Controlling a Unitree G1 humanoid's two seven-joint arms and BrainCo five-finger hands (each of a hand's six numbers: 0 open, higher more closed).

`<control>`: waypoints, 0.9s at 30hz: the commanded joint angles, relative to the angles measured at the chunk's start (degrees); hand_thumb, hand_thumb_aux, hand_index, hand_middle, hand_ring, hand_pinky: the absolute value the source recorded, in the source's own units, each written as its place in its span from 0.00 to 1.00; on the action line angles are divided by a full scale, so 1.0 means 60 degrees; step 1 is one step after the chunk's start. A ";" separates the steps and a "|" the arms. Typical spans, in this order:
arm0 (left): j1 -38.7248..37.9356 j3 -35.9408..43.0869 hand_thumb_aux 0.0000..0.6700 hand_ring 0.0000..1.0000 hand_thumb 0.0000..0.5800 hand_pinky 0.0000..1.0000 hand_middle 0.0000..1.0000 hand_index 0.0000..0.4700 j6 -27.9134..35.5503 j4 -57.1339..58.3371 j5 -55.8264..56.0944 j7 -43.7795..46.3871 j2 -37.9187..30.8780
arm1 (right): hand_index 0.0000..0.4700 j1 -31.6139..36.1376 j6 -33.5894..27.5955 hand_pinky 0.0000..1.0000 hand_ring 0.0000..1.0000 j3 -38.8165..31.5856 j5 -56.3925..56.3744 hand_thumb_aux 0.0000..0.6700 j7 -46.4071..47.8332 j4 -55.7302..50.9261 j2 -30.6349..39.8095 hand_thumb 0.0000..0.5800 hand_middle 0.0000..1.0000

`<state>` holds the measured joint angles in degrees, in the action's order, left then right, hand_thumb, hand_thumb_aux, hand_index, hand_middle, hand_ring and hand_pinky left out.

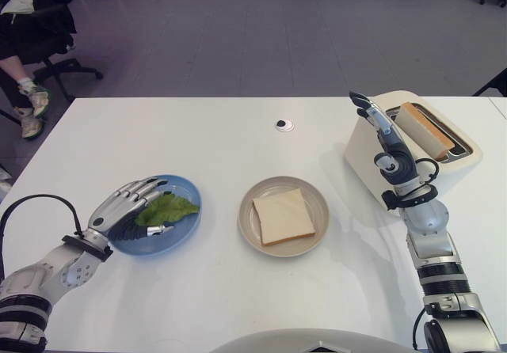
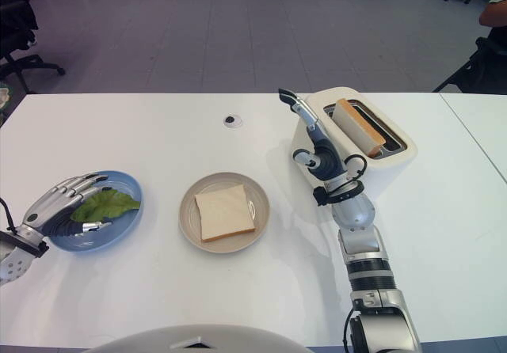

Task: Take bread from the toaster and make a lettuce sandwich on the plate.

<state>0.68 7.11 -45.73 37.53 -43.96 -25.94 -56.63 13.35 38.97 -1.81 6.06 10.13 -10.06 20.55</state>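
Bread (image 1: 425, 129) stands tilted in the slot of the cream toaster (image 2: 392, 167), its upper half above the top, at the table's (image 1: 198, 131) right far side. A second slice (image 1: 283, 216) lies flat on the beige plate (image 1: 317, 203) at the middle of the table, with nothing on top of it.

The right hand (image 1: 388, 143) is raised at the toaster's left side, on the side nearer the robot. Its fingers (image 2: 295, 104) are stretched out straight and close together, pointing up and away, and hold nothing. The fingertips are level with the toaster's top left corner, just beside it and apart from the standing slice.

Well to the left of the beige plate sits a blue plate (image 1: 188, 188) with a green lettuce leaf (image 1: 168, 209) lying in it. The left hand (image 1: 123, 205) rests over the left part of this blue plate, palm down. Its fingers are spread and loosely arched above the rim, and the thumb lies by the leaf's near edge. The leaf lies flat in the plate and the hand has not closed on it.

Farther back, near the middle of the table, there is a small round black-and-white thing (image 1: 283, 125), well apart from both plates and the toaster.
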 commanded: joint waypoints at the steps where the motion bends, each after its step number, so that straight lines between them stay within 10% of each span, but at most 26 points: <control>1: 0.0323 0.0431 0.61 0.00 0.85 0.00 0.00 0.61 0.0283 0.0497 -0.0376 -0.0039 0.0123 | 0.00 -0.0089 -0.0127 0.00 0.00 0.0024 -0.0019 0.00 0.0130 0.0077 0.0007 0.00 0.00; 5: 0.0682 0.0871 0.99 0.00 1.00 0.00 0.00 0.99 0.0393 0.0905 -0.0575 -0.0198 0.0380 | 0.00 -0.0146 -0.0129 0.00 0.00 0.0064 -0.0069 0.00 0.0212 0.0143 0.0038 0.00 0.00; 27: 0.1796 0.0294 1.00 0.00 1.00 0.00 0.00 1.00 -0.0993 -0.1565 0.0463 -0.1723 0.1859 | 0.00 -0.0438 -0.0520 0.00 0.00 0.1626 -0.0495 0.00 -0.0119 0.2264 0.0475 0.00 0.00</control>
<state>9.98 7.52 -51.35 29.52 -41.20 -37.97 -47.44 11.36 36.72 5.29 3.69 9.66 2.34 21.69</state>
